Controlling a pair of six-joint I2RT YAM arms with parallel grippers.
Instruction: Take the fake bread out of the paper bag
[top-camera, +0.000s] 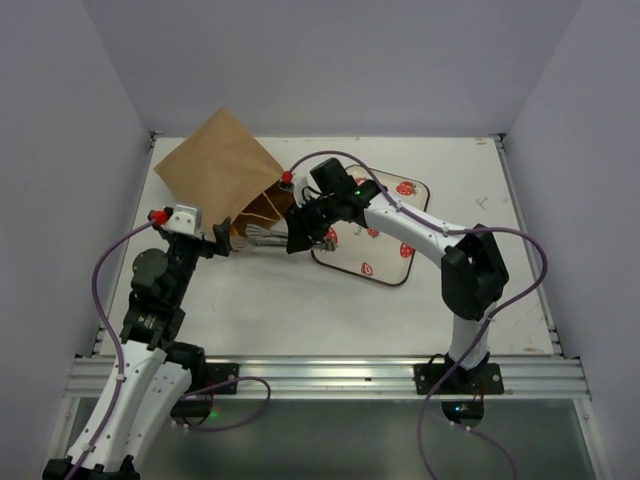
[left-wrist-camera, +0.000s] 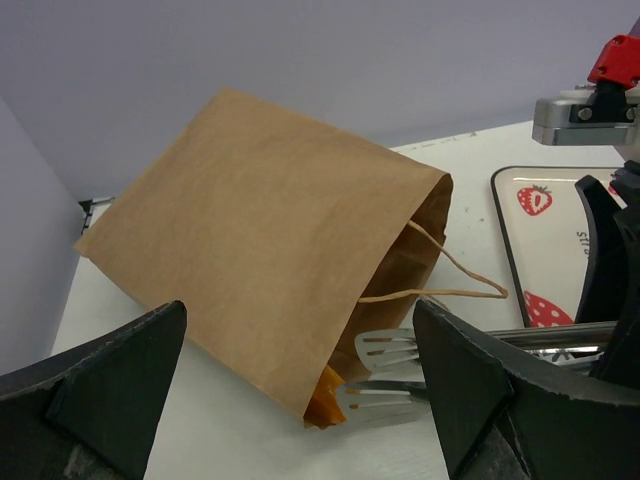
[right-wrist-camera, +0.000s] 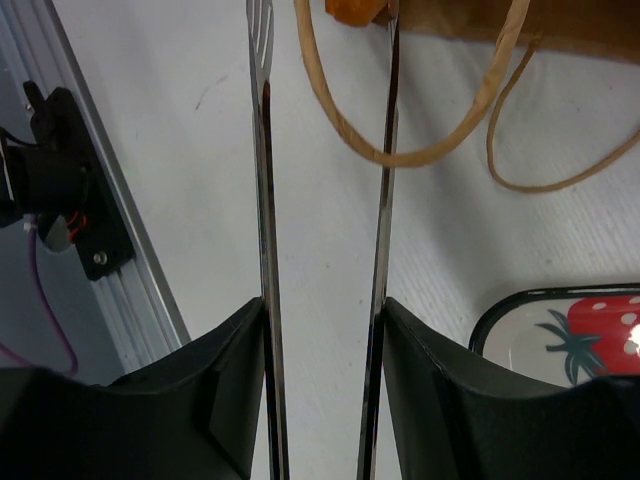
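The brown paper bag lies on its side at the back left, its mouth facing right. It also shows in the left wrist view. A bit of orange fake bread peeks out at the lower corner of the mouth, and it also shows in the right wrist view. My right gripper is shut on metal tongs whose slotted tips sit at the bag mouth, spread apart, beside the bread. My left gripper is open and empty just in front of the bag.
A strawberry-print tray lies right of the bag, under my right arm; no bread shows on it. The bag's string handles stick out, one over the tongs' arms and one beside them. The enclosure walls stand close behind the bag.
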